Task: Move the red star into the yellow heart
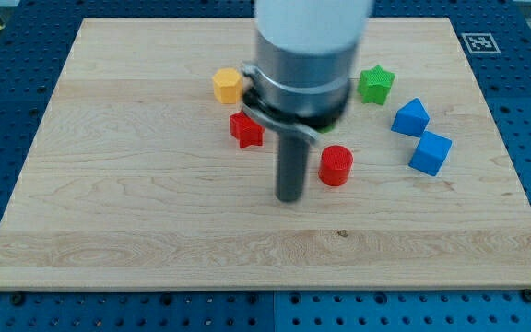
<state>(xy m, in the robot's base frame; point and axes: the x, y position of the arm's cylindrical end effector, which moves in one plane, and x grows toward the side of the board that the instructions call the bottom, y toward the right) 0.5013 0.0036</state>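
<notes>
The red star (pixel 245 129) lies on the wooden board, left of centre. A yellow block (pixel 228 85) sits just above it toward the view's top, close but apart; its exact shape is hard to make out, and no other yellow block shows. My tip (pixel 290 196) rests on the board below and to the right of the red star, with a gap between them. It stands left of a red cylinder (pixel 336 165). The arm's body hides the board area above the tip.
A green star (pixel 375 84) lies at the upper right. Two blue blocks (pixel 410 117) (pixel 430 152) lie at the right. The wooden board (pixel 155 221) ends at a blue perforated table on all sides.
</notes>
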